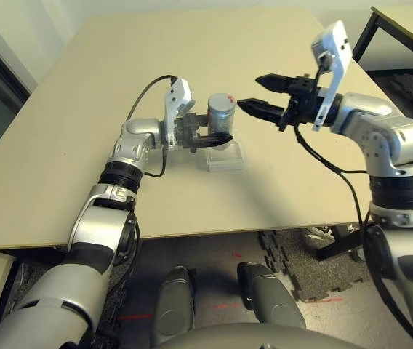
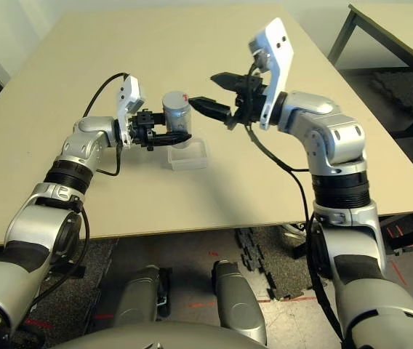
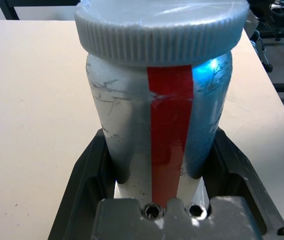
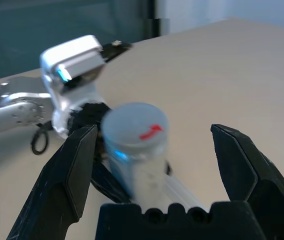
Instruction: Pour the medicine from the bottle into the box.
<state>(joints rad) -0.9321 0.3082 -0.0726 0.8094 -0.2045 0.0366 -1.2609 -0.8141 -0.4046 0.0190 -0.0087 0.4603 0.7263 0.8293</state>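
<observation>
Holding the bottle [image 1: 220, 115] upright just above the box [image 1: 224, 158], your left gripper [image 1: 214, 137] is clamped on the lower body, cap still on. To its right, your right gripper [image 1: 262, 94] hovers with fingers spread wide beside the cap [image 3: 160, 25]. The bottle looks light, rigid and slick-sided; take the cap by its ribbed rim, where the pads should bite.

Beige table [image 1: 83, 145]; black foam mats [image 1: 301, 269] on floor

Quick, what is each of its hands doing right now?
Left gripper: closed, holding the bottle upright.
Right gripper: open, holding nothing.
</observation>
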